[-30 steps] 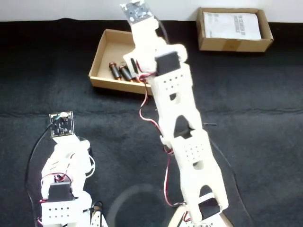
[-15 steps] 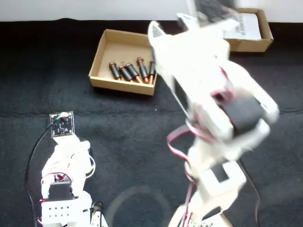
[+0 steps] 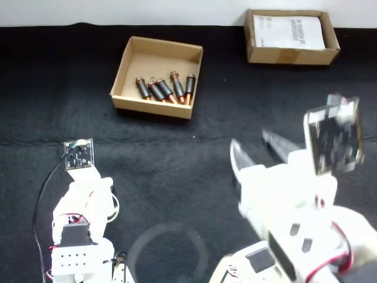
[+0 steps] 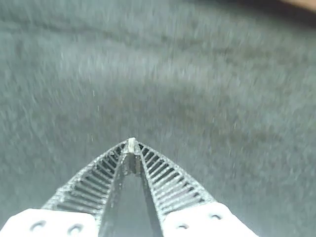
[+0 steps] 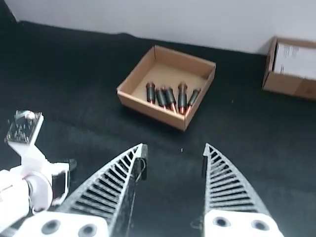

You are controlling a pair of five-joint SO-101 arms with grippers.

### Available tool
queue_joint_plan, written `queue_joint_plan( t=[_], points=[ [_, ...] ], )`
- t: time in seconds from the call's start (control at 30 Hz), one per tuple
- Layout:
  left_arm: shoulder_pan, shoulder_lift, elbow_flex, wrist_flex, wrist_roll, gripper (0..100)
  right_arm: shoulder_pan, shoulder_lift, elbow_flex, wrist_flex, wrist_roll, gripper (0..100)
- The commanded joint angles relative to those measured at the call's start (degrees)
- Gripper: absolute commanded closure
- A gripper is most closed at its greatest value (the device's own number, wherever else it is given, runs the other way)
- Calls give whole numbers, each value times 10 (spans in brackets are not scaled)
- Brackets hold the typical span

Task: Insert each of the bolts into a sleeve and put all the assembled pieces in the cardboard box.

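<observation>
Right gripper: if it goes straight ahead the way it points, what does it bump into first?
Probably the black mat, just short of the cardboard box. The open right gripper has nothing else ahead, though depth is hard to judge.

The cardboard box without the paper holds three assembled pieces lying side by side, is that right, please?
Not quite: the cardboard box holds five assembled pieces, not three, lying side by side, as the high view shows.

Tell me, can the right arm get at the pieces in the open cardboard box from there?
Probably yes: the right tool is open and faces the cardboard box, bare black mat lies between, nothing covers the pieces.
</observation>
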Motion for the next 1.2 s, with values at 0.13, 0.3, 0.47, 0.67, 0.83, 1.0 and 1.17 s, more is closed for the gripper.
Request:
queue_joint_plan(
  t=[0.13,0.3,0.47,0.67,0.83,1.0,1.17],
  points=[
    [-4,0,10,104,2,991,56,-237,308,3,-6,832],
    [-4,0,8,120,2,991,58,-346,462,-66,-5,832],
    [-6,0,1,149,-57,991,58,-439,632,-153,-5,832],
    [-6,0,-7,193,-127,991,58,-489,768,-189,-4,832],
    [-6,0,-7,193,-130,991,58,-471,805,-211,19,832],
    [-6,0,-7,193,-130,991,61,-465,895,-252,131,832],
    [-6,0,-7,193,-130,991,122,-466,993,-282,137,832]
  ],
)
